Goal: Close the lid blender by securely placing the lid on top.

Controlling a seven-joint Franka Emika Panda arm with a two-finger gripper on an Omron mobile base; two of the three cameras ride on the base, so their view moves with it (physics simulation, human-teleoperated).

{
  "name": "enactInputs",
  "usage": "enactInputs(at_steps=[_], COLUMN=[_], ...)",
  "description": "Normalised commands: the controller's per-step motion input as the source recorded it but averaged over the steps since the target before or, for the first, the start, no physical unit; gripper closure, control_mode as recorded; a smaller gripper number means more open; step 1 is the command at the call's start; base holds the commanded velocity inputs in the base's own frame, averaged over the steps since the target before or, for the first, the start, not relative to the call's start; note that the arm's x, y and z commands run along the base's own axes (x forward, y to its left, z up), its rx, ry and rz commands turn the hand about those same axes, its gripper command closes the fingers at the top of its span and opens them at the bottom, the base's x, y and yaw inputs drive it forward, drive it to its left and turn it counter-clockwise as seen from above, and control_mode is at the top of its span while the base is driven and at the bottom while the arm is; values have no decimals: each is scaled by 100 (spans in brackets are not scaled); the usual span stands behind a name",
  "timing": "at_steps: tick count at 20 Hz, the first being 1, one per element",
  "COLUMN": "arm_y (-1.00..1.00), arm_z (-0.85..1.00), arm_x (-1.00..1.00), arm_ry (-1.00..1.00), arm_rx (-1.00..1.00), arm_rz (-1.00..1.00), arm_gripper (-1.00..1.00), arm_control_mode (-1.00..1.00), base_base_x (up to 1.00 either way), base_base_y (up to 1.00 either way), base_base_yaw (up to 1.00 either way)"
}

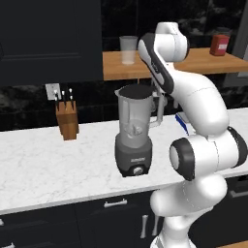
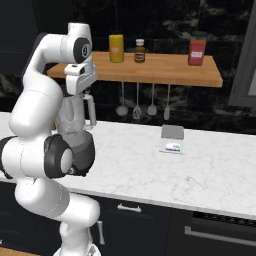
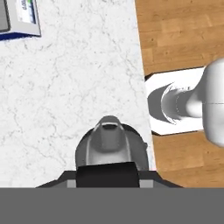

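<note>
Blender (image 1: 133, 135) stands upright on the white marble counter (image 1: 43, 164), toward the near edge, well right of the knife block (image 1: 67, 116). You have the lid (image 1: 135, 91) at the jar's mouth: in the left base view a flat black disc sits level across the top of the translucent jar, apparently touching the rim, though you cannot tell from here whether it is pressed fully home. The gripper (image 3: 107, 174) is directly above the blender; the hand view looks straight down the jar's side, with the handle and dark base below and a black slab, probably the lid, lying across the bottom of that view at the fingertips. In the right base view the hand (image 2: 80, 77) hangs just over the jar's top. You cannot tell whether the fingers are clamped on the lid or already let go; the tips are hidden against the black. The relation that matters: the lid lies straight below the hand, its flat face horizontal and its axis in line with the jar's vertical axis, so the remaining move is judged to be a short straight press downward, no sideways correction. Risk, as a judgement: a slightly off-centre disc could rest cocked on the spout side. A small box (image 2: 172, 140) lies on the counter to the right, well apart.
</note>
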Motion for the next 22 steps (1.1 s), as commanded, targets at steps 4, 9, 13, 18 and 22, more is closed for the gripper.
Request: enactInputs(at_steps=[4,9,13,18,22], arm_y=[-31,-53,26,95,100], arm_z=[0,0,-18,-71,-71], arm_x=[-2,-39,-100,-100,-100], arm_ry=[0,-1,-21,-26,-20], arm_rx=[0,0,-4,-18,-16], arm_rz=[0,0,0,0,0], arm_gripper=[-100,-100,-100,-100,-100], arm_control_mode=[-100,-100,-100,-100,-100], base_base_x=[0,0,0,0,0], base_base_y=[0,0,0,0,0], base_base_yaw=[0,0,0,0,0])
